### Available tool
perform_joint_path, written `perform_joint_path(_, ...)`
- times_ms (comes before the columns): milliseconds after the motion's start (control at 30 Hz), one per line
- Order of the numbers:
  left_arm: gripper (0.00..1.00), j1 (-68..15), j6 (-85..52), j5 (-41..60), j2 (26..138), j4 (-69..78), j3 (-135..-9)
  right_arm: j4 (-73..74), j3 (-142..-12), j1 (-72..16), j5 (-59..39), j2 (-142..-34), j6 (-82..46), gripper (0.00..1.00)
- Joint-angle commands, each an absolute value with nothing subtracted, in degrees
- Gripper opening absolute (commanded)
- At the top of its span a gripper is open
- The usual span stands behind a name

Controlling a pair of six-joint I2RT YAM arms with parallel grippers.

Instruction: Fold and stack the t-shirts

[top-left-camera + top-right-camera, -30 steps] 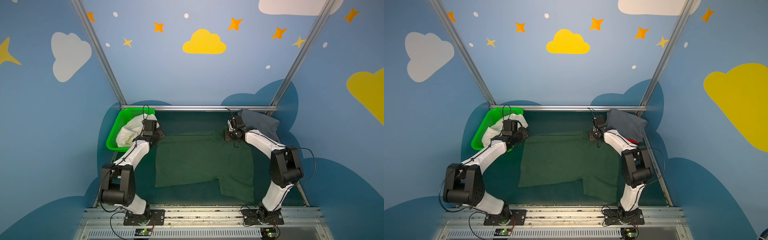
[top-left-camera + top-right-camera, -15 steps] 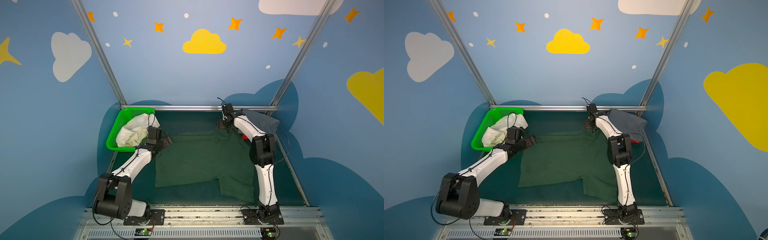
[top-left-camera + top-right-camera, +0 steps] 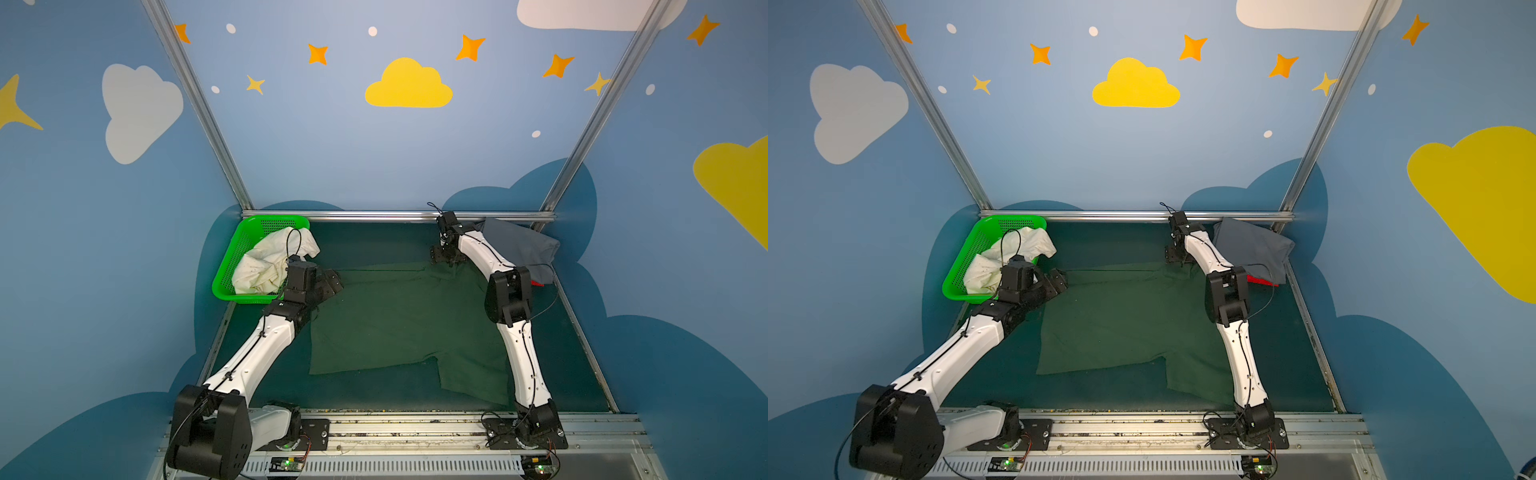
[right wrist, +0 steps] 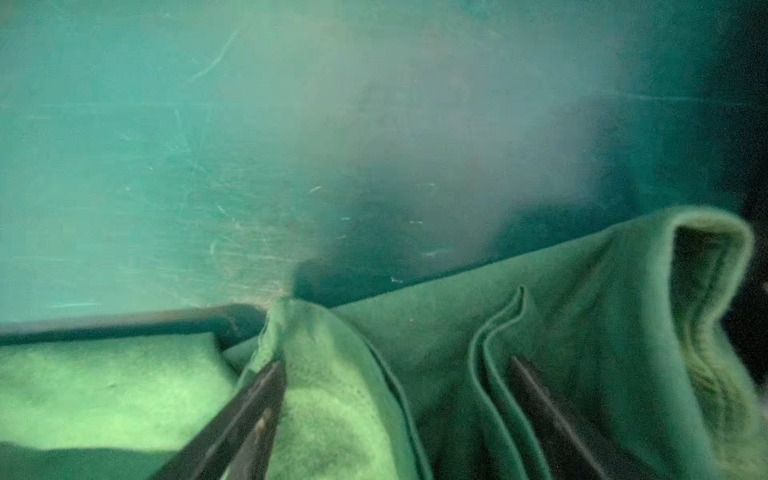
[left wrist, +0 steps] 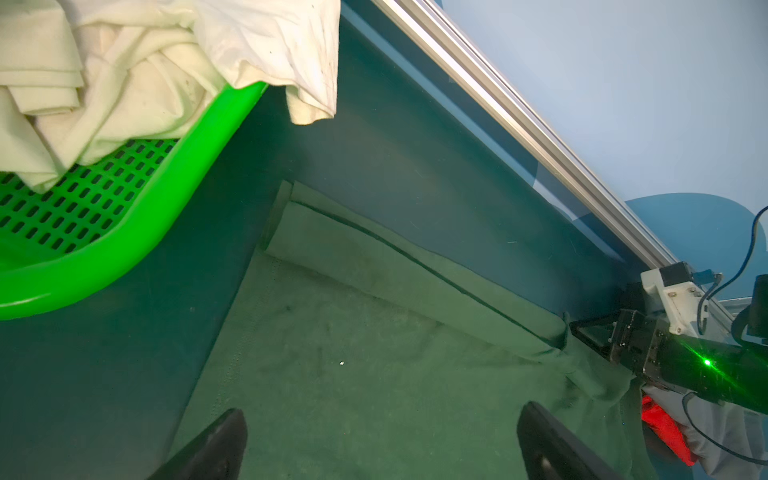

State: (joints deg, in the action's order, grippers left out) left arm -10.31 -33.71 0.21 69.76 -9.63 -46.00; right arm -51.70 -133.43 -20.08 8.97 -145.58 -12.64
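Though mostly flat, green t-shirt (image 3: 399,324) bunches (far edge)

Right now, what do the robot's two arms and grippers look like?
The left arm and right arm have smooth white shells, bulky black joints and thin black cables clipped alongside. The left gripper and right gripper are black, with flat dark fingers.

Left pincer (image 5: 382,409) agape; right pincer (image 4: 397,361) spread (arm stretched far).

Grey t-shirt (image 3: 1252,249) hides most of red t-shirt (image 3: 1262,281).
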Motion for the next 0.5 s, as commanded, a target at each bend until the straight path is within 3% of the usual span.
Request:
perform_joint_path(0,1.00,-10.4,-33.9,-1.0,69.3,-10.7,-45.6,-53.2,-134.7,-20.0,8.8,-146.0,-11.6,0.81)
perform_joint_path(167,1.00,-10.3,-34.3,-0.9,70.1,-10.4,-45.7,-52.4,-134.9,-20.1,8.9,-145.2,-11.2,0.68)
perform_joint_path(333,1.00,-10.4,-34.3,-0.5,71.0,-10.1,-45.8,-50.2,-133.1,-20.2,10.4,-142.9,-9.5,0.30)
perform_joint_path(467,1.00,-10.4,-34.4,0.0,71.5,-10.3,-45.9,-49.7,-131.8,-20.4,10.2,-140.9,-7.7,0.15)
